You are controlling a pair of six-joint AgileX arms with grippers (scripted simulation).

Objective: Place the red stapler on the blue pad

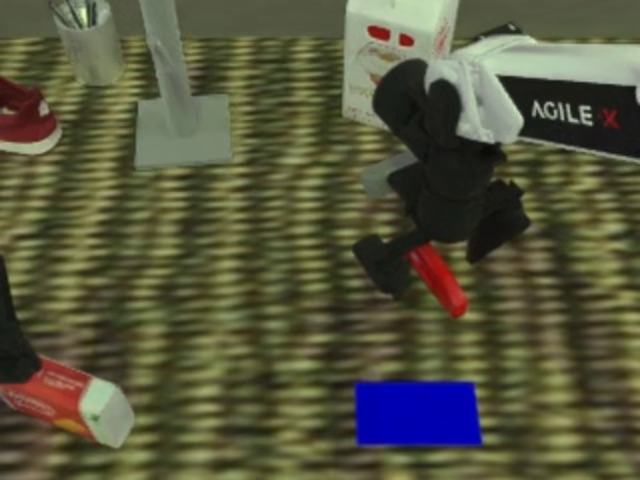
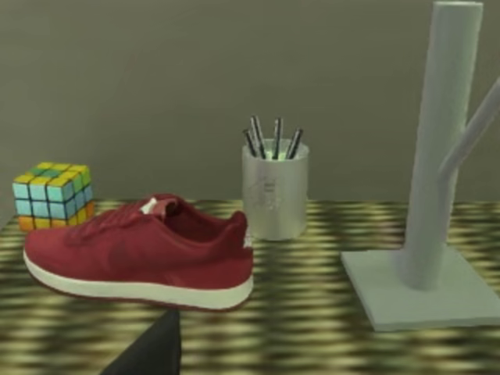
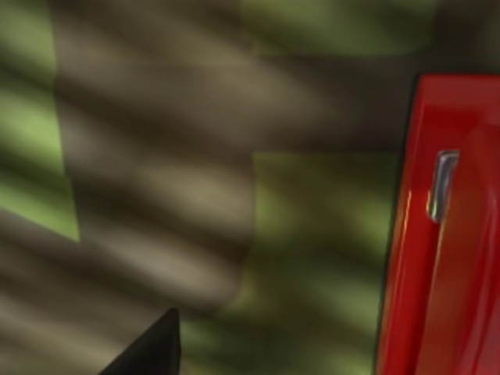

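Note:
The red stapler (image 1: pixel 440 280) lies slantwise on the patterned table, right of the middle. My right gripper (image 1: pixel 437 255) hangs over its far end, open, with one black finger (image 1: pixel 382 268) to its left and the other to its right. In the right wrist view the stapler (image 3: pixel 445 234) fills one edge and a single fingertip (image 3: pixel 152 351) shows apart from it. The blue pad (image 1: pixel 418 412) lies flat near the front edge, below the stapler, with nothing on it. My left gripper (image 1: pixel 10 340) is parked at the table's left edge, open.
A red-and-white carton (image 1: pixel 395 60) stands behind the right arm. Another carton (image 1: pixel 70 400) lies at the front left. A red shoe (image 2: pixel 141 254), a pen cup (image 2: pixel 275 191), a white stand (image 2: pixel 426 234) and a colour cube (image 2: pixel 53 195) fill the back left.

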